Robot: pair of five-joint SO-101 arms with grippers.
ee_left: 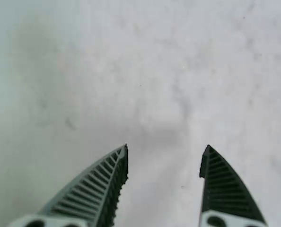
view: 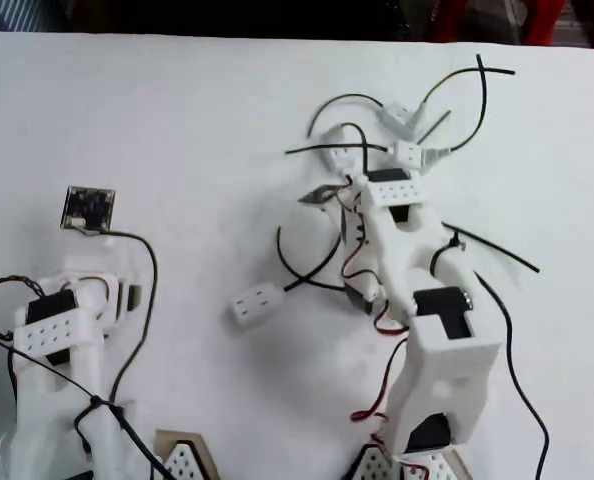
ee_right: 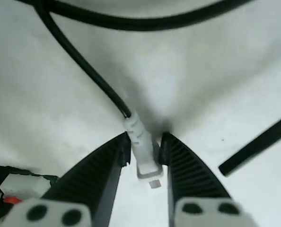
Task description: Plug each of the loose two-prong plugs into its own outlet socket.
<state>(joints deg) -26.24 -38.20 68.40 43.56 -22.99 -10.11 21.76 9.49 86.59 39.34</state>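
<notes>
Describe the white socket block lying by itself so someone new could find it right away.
On the white table, look just beside the outstretched right arm, toward the other arm. There lies the socket block. Unlike the small plugs tangled farther up, it is a boxy slab dotted with holes, lying alone.

White socket block [view: 257,302] lies flat just left of centre, slightly tilted, with a black cord off its right end. One white plug [ee_right: 143,152] on a black cord is pinched in the right gripper [ee_right: 145,138]. A second plug [view: 409,154] and a third plug [view: 397,115] sit plugged into socket blocks at the upper right among looping cords.
</notes>
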